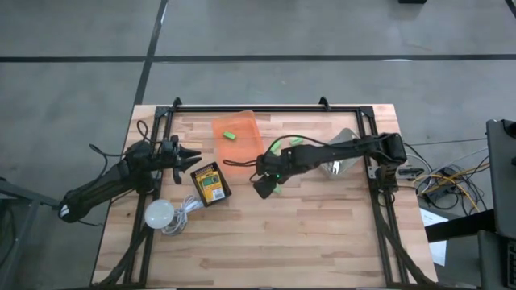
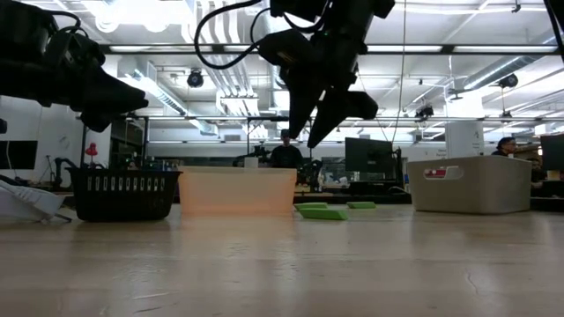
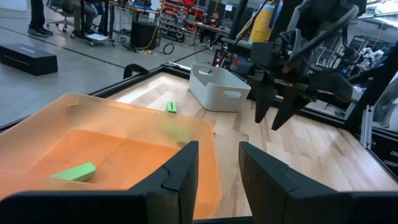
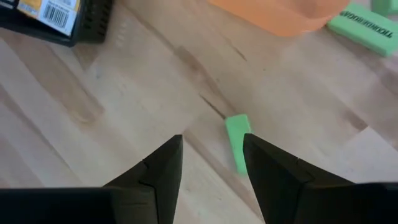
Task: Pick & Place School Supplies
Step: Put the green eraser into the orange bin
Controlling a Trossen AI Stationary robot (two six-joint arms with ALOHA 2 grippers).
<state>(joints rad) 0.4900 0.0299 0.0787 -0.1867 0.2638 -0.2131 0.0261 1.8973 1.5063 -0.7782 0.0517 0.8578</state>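
Green block [image 4: 237, 142], small and oblong, lies flat on wooden table [image 4: 93, 155]

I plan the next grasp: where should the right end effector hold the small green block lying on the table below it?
Grip the green block across its narrow width, at mid-length, coming straight down. It lies flat on bare wood, and the open right end effector hangs just above it.

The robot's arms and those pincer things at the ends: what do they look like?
Both arms are dark, slim and jointed, with black cables looped alongside. The right gripper and left gripper each end in two black, wedge-shaped fingers. A small green light glows near the right wrist.
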